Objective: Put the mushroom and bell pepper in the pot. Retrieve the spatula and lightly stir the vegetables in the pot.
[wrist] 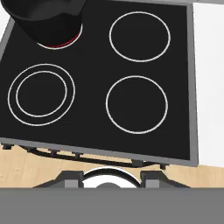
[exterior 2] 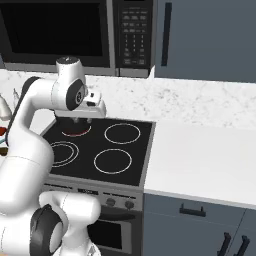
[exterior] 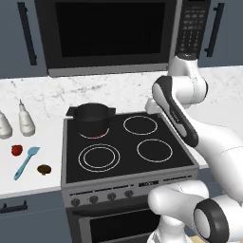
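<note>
The arm (exterior: pixel 190 118) is made of smooth, rounded, glossy white shells joined by dark grey to black bands and round joint caps, with a small white boxy wrist block (exterior 2: pixel 94 105).

Arm (exterior: pixel 182 124) rises from the base, folds at the elbow, and reaches forward over the stove (exterior: pixel 124 142), the landmark here. Wrist bent downward; hand sits high above the stove's front edge, pointing down. Claw (wrist: pixel 112 180) empty, nothing between the fingertips (wrist: pixel 70 178); how far the jaws stand apart cannot be told.
</note>
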### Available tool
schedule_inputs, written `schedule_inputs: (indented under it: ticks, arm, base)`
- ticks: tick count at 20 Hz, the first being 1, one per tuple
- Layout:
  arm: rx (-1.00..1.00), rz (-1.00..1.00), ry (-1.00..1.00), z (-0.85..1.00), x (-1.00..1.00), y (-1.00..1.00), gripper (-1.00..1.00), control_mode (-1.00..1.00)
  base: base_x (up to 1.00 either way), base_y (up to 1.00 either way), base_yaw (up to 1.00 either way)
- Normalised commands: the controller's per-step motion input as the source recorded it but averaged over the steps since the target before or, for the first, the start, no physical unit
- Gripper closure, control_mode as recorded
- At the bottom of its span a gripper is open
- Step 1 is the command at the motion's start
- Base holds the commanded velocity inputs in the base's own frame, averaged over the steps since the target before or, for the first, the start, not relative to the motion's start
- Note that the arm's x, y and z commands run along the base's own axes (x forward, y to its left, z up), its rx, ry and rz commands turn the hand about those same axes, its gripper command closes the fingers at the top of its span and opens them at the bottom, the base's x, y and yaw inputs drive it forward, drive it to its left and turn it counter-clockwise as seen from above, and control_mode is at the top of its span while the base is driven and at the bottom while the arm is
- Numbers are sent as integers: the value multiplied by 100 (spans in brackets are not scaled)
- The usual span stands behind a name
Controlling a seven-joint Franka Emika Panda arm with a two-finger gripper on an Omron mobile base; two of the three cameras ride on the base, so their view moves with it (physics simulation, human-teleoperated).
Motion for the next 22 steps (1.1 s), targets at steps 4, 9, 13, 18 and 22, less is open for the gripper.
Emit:
schedule_inputs:
  ticks: [4, 9, 13, 18, 22]
  arm:
    - [0, 0, 0, 0, 0, 0, -100, 100]
    - [0, 0, 0, 0, 0, 0, -100, 100]
    - [0, 0, 0, 0, 0, 0, -100, 100]
    - [0, 0, 0, 0, 0, 0, -100, 100]
    - [0, 0, 0, 0, 0, 0, -100, 100]
  base:
    - [0, 0, 0]
    - [0, 42, 0]
    - [0, 87, 0]
    - [0, 100, 0]
    - [12, 78, 0]
